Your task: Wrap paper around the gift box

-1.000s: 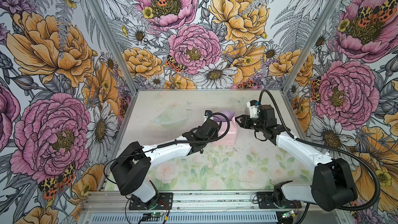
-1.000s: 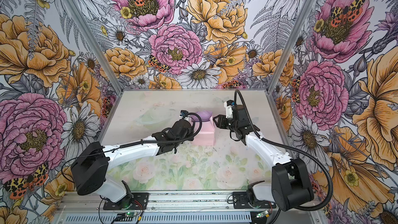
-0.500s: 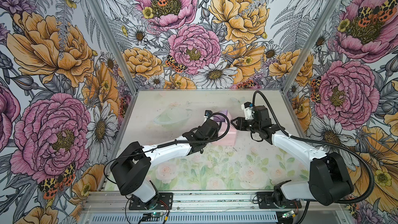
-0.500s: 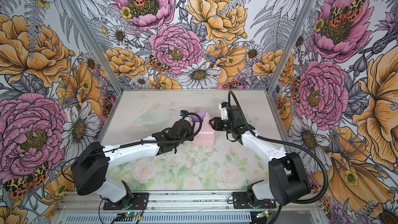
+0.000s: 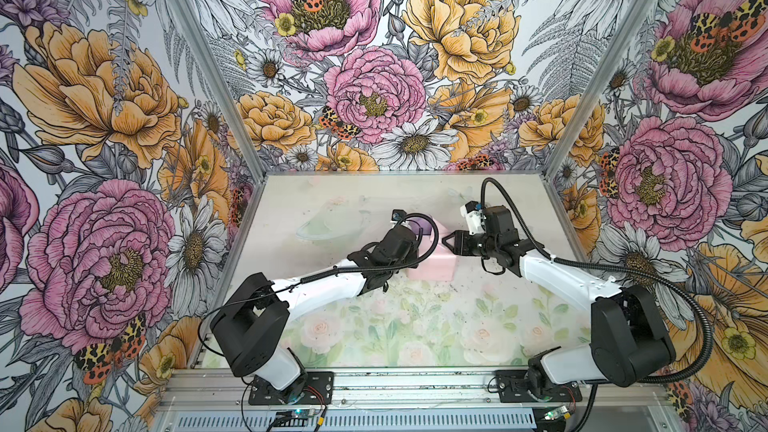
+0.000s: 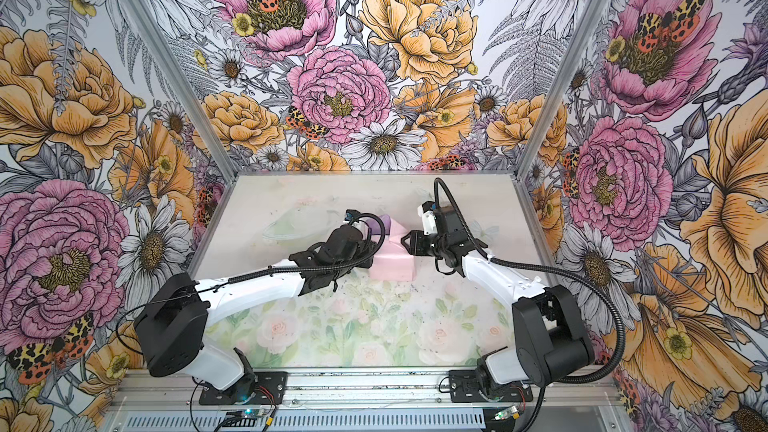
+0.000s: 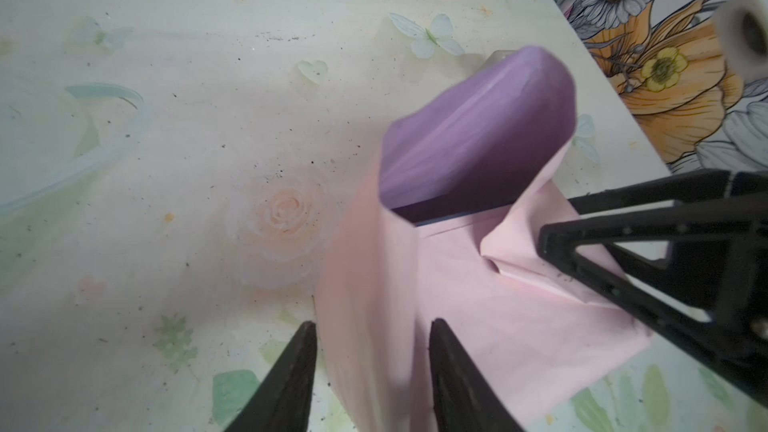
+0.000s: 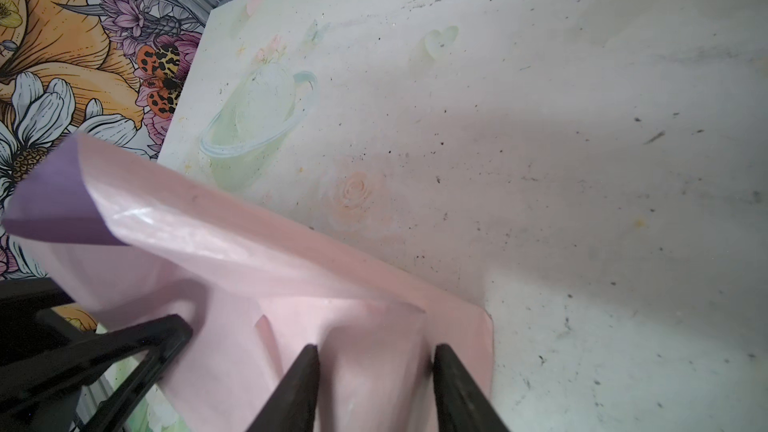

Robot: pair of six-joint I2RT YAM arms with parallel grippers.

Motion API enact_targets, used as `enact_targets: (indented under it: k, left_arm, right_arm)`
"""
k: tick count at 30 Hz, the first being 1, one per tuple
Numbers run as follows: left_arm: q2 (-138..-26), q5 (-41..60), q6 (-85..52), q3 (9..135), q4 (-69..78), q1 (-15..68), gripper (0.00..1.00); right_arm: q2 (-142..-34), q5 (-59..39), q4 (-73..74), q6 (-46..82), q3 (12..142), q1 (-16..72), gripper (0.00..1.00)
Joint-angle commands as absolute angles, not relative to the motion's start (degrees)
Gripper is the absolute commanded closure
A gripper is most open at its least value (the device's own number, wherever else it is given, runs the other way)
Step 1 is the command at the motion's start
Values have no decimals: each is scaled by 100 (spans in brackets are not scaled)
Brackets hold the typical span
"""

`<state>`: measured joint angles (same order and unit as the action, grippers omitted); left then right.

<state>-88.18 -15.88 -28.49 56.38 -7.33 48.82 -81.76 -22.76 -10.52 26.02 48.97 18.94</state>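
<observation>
The left gripper [image 7: 372,328] has just let go of the standing flap of the creased pink-and-lilac paper sheet [image 5: 430,270] on the pale floral table [image 5: 415,326], small navy box [image 7: 449,207] barely showing inside, as the right gripper [image 8: 376,351] holds still astride the far fold, grip unclear, probably a hand-over.

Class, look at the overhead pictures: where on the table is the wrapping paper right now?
In both top views the paper sits just right of centre on the table, bundled between the left hand and the right hand.
</observation>
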Motion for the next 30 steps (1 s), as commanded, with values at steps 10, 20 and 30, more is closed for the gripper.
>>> enact_targets:
  k: [10, 20, 30]
  left_arm:
    - [-7364, -840, -3087, 5435, -1028, 3961, 31]
    - [-7078, -259, -3293, 4698, -985, 3266, 32]
    - [-7766, 332, -3568, 4608, -7, 3438, 33]
  right_arm:
    - [-8216, -2086, -1714, 2435, 4875, 1925, 55]
    - [-8141, -2022, -1712, 2452, 4796, 1907, 55]
    - [-8085, -1995, -1713, 2479, 4746, 1899, 55]
